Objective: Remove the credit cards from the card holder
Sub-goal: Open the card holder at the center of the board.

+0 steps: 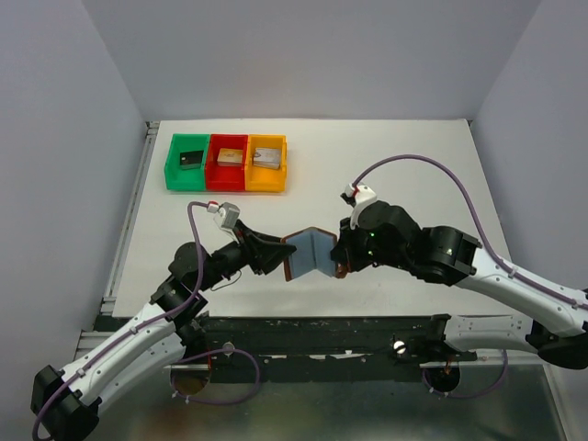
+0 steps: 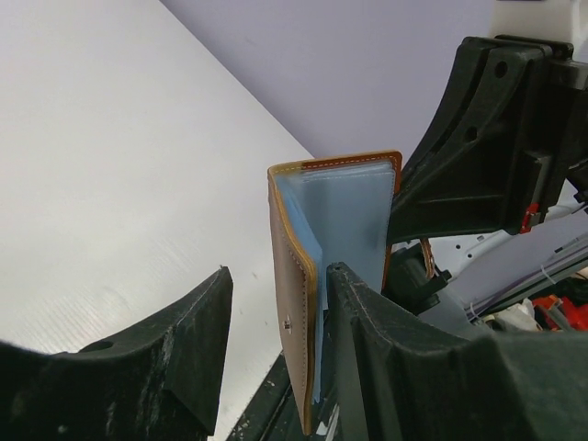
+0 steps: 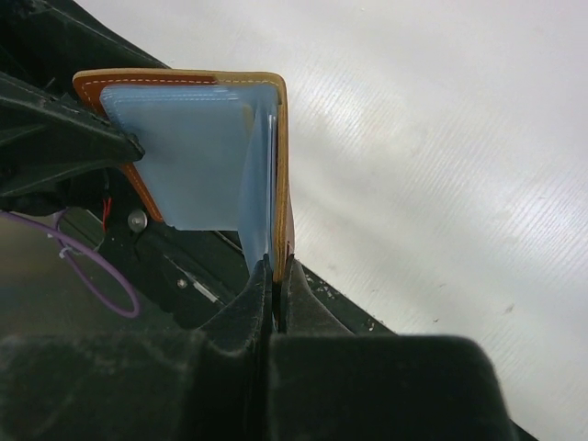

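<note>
No legible text, label, brand, number or sign on any visible surface or object.

We log the card holder (image 1: 310,254) as a brown leather bifold with a tan stitched rim and pale blue-grey inner pockets. It is open in a V, inner faces up toward the overhead camera, over the near middle of the tabletop (image 1: 413,165). One half is pinched at its edge by the right pincer (image 3: 277,274). The other half stands between the parted fingers of the left pincer (image 2: 278,276), against one of them. We cannot make out the credit cards within the pockets.
</note>
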`<state>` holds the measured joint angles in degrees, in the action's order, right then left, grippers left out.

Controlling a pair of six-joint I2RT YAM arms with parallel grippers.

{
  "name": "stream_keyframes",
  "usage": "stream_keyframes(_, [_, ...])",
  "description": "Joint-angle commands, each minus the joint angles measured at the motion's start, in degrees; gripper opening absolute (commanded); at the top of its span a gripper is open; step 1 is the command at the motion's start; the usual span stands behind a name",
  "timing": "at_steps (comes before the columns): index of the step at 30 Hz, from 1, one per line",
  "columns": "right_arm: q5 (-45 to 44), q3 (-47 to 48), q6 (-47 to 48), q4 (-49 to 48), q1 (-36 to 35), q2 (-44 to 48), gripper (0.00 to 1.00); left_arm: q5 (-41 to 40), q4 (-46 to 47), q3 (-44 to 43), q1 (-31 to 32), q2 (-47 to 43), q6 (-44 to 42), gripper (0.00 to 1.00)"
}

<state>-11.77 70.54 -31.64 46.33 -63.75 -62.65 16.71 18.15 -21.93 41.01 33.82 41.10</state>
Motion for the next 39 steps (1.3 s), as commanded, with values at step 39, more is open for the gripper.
stream_keyframes(39, [4.9, -6.2, -4.0, -7.9, 3.7, 5.0, 0.0, 4.0, 3.6, 2.3, 0.2, -3.3, 0.4, 0.24])
